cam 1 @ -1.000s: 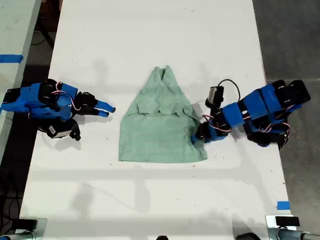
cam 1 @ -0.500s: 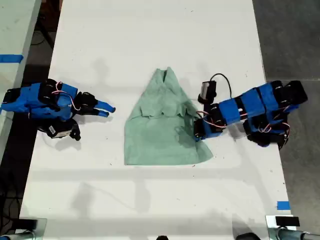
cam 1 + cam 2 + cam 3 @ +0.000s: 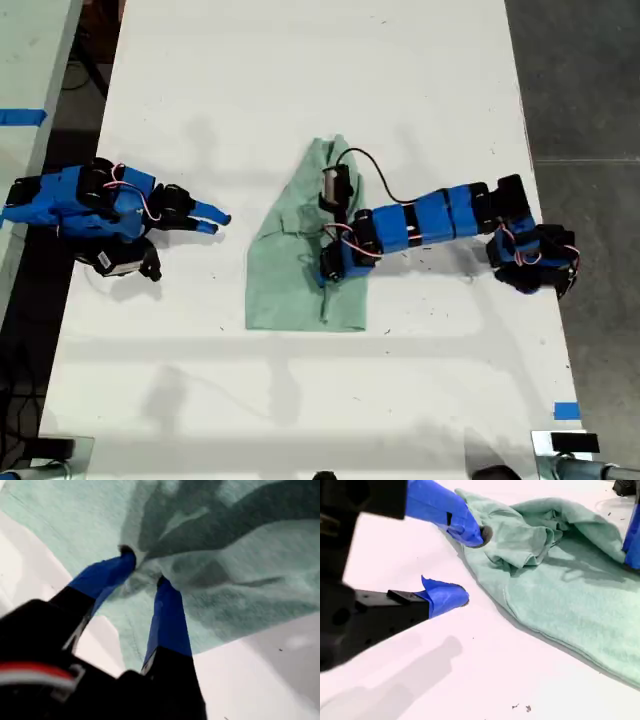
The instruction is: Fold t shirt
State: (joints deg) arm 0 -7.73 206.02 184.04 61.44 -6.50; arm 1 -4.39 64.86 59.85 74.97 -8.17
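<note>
First wrist view: my first gripper (image 3: 145,570) jaws pinch the pale mint-green soft fabric t shirt (image 3: 295,275), carrying its edge across to fold it. My second gripper (image 3: 462,562) waits beside it on the white table (image 3: 300,80) with jaws spread, clear of the fold.

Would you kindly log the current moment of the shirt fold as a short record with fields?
surface: white table
garment: mint-green t shirt, part folded, one side doubled over towards the exterior view's left
first gripper: my first gripper over the shirt's middle, jaws pinching a bunch of fabric
second gripper: my second gripper at the exterior view's left, beside the shirt, jaws apart, holding nothing
fold status: not finished
</note>
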